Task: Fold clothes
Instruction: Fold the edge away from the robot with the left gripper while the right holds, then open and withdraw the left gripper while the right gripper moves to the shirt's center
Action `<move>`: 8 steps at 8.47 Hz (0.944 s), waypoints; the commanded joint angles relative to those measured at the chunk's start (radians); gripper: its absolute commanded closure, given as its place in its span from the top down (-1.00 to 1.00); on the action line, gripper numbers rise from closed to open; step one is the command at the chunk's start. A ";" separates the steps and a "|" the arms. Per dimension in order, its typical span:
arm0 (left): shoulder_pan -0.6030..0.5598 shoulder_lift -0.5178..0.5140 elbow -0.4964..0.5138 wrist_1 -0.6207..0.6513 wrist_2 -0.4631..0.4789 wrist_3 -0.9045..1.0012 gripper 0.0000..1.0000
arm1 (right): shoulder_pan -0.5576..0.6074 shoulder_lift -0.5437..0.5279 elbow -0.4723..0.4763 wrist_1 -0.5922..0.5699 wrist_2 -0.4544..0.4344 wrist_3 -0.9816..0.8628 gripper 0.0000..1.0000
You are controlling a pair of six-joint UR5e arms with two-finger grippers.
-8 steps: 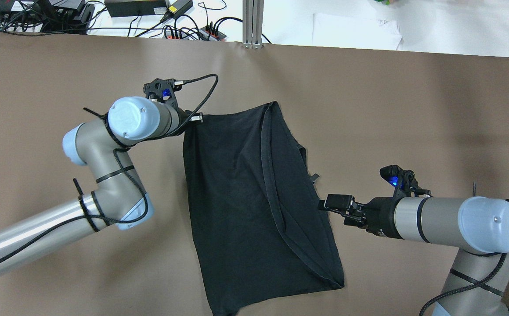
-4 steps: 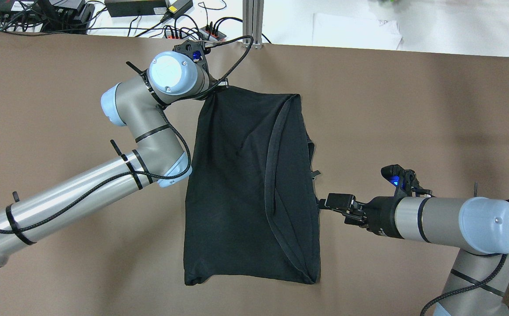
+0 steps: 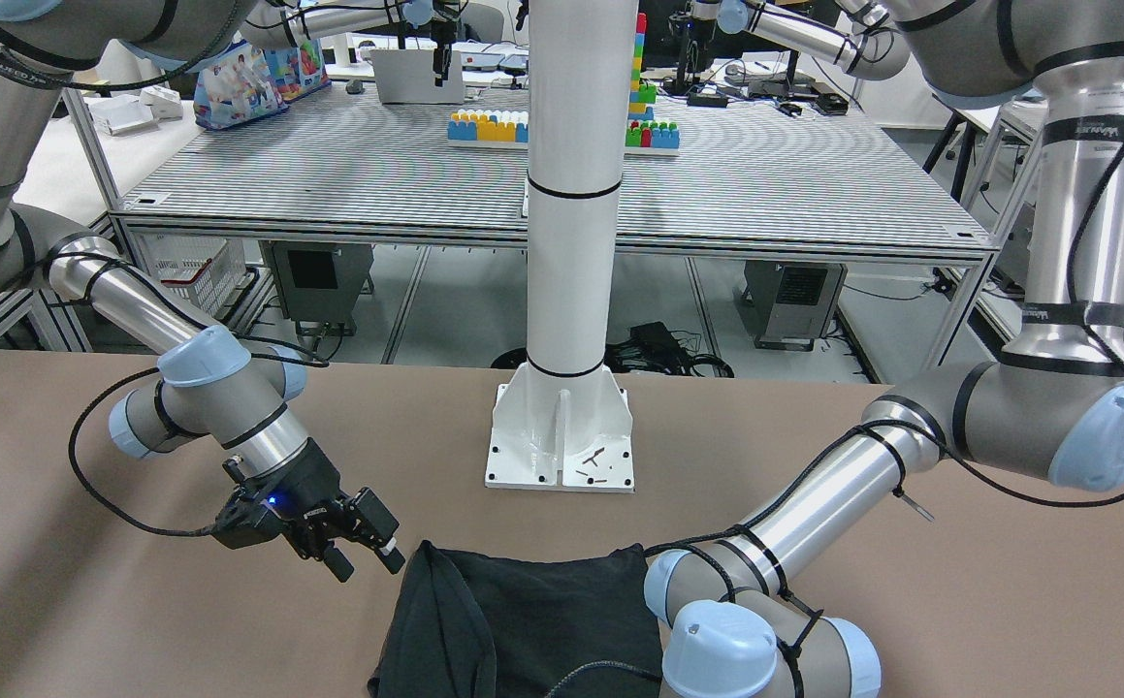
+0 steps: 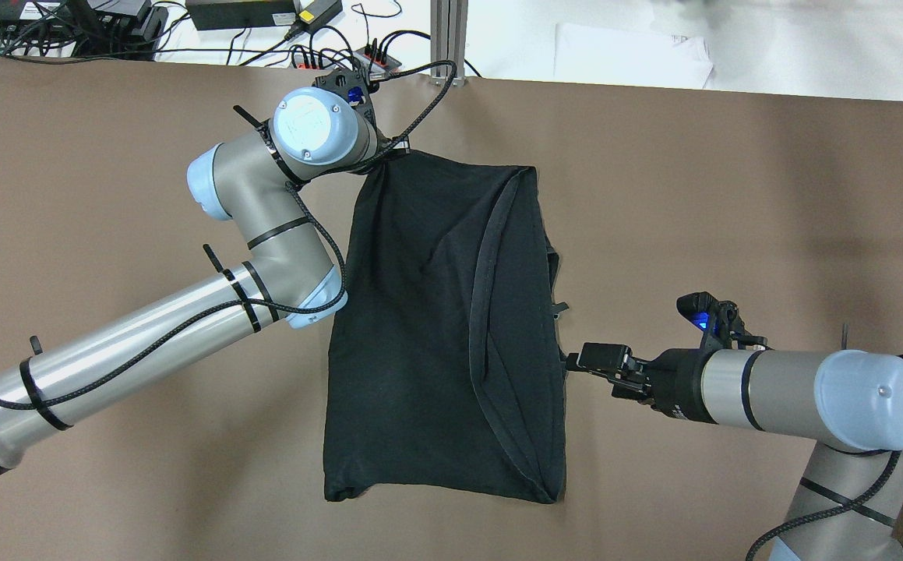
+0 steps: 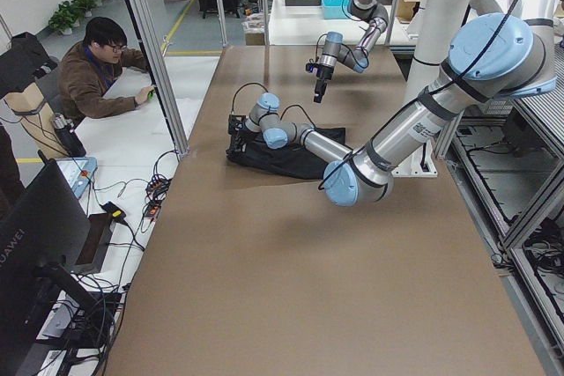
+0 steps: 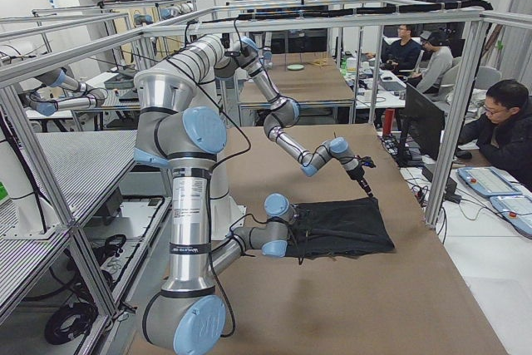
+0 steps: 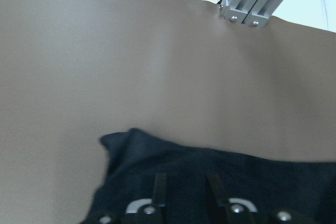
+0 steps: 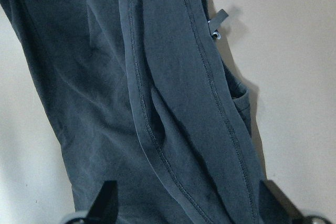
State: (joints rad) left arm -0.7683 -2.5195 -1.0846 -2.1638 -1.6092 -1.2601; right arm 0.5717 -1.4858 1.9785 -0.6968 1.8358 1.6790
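The black garment (image 4: 435,335) lies folded lengthwise on the brown table, a hemmed edge running down its middle. It also shows in the front view (image 3: 542,620) and the right wrist view (image 8: 157,77). My left gripper (image 4: 390,154) is at its far left corner, mostly hidden under the wrist. In the left wrist view its fingers (image 7: 160,184) are close together on the black cloth (image 7: 210,161), starting to open on that corner. My right gripper (image 4: 576,361) is open and empty, just beside the garment's right edge, also seen in the front view (image 3: 368,553).
The white pillar's base (image 3: 562,436) stands on the table's near side by the robot. An aluminium post (image 4: 449,39) and cables (image 4: 326,47) sit at the far edge, close to my left wrist. An operator (image 5: 97,68) sits beyond that edge.
My left gripper moved toward the far edge with the garment's corner, turning the cloth straight. In the last half second it barely shifted. The right arm stayed still.
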 commanded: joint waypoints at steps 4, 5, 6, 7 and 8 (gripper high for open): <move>-0.054 0.066 -0.138 -0.019 -0.104 0.045 1.00 | -0.001 0.167 0.003 -0.288 0.000 -0.381 0.89; -0.055 0.088 -0.173 -0.016 -0.104 0.045 1.00 | -0.007 0.226 0.002 -0.403 -0.012 -0.453 0.89; -0.063 0.097 -0.190 -0.013 -0.116 0.047 1.00 | -0.009 0.278 -0.001 -0.512 -0.027 -0.513 0.88; -0.098 0.119 -0.195 -0.019 -0.199 0.074 1.00 | -0.010 0.317 -0.012 -0.568 -0.039 -0.545 0.88; -0.132 0.183 -0.245 -0.022 -0.263 0.164 1.00 | -0.012 0.341 -0.045 -0.572 -0.047 -0.585 0.88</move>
State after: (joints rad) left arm -0.8470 -2.4150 -1.2694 -2.1807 -1.7636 -1.1964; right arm 0.5634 -1.2119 1.9720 -1.1889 1.8081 1.1798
